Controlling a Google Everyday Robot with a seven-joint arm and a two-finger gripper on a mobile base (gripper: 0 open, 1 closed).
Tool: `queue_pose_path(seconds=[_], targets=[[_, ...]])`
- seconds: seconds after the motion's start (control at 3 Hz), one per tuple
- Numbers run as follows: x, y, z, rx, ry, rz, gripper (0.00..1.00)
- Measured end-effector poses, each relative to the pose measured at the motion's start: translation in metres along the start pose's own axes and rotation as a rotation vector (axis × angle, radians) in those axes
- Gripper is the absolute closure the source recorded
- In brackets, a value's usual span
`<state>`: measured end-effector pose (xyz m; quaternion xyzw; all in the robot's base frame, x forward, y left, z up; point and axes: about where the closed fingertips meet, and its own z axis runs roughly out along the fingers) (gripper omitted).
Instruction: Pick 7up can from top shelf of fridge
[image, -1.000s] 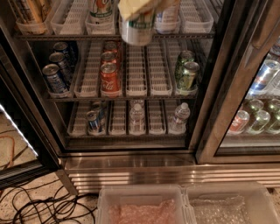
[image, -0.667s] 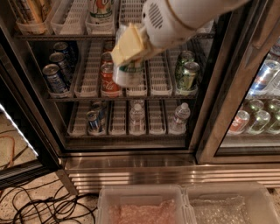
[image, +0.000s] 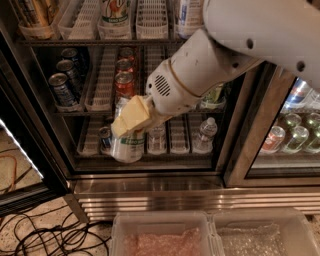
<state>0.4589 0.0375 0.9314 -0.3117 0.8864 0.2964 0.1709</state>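
Observation:
My gripper (image: 125, 131) is shut on the 7up can (image: 128, 148), a whitish-silver can with a green band. It holds the can from above, in front of the fridge's lowest rack and well below the top shelf (image: 150, 41). The cream fingers (image: 134, 116) cover the can's upper part. The white arm (image: 210, 70) comes in from the upper right. Another tall whitish can with a red-green logo (image: 116, 12) stands in a white lane tray on the top shelf. The fridge (image: 165, 172) stands open in front of me.
Red cola cans (image: 124, 84) and dark cans (image: 62, 89) stand on the middle rack, water bottles (image: 205, 135) on the lowest. A closed glass door with cans (image: 290, 132) is at right. Ribbed steel base (image: 175, 199), two clear bins (image: 165, 235), and floor cables (image: 45, 235) lie below.
The arm has come down and to the left with the can, from just under the top shelf to the level of the lowest rack.

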Motion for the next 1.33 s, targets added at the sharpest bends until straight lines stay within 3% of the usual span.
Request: queue_pose_path(seconds=[0.33, 0.67, 1.0, 1.33], targets=[[0.001, 0.003, 0.002, -0.015, 0.003, 0.004, 1.00], [0.014, 0.020, 0.040, -0.123, 0.072, 0.007, 1.00], [0.040, 0.046, 0.101, -0.271, 0.196, 0.031, 1.00], [0.040, 0.046, 0.101, -0.271, 0.196, 0.031, 1.00]])
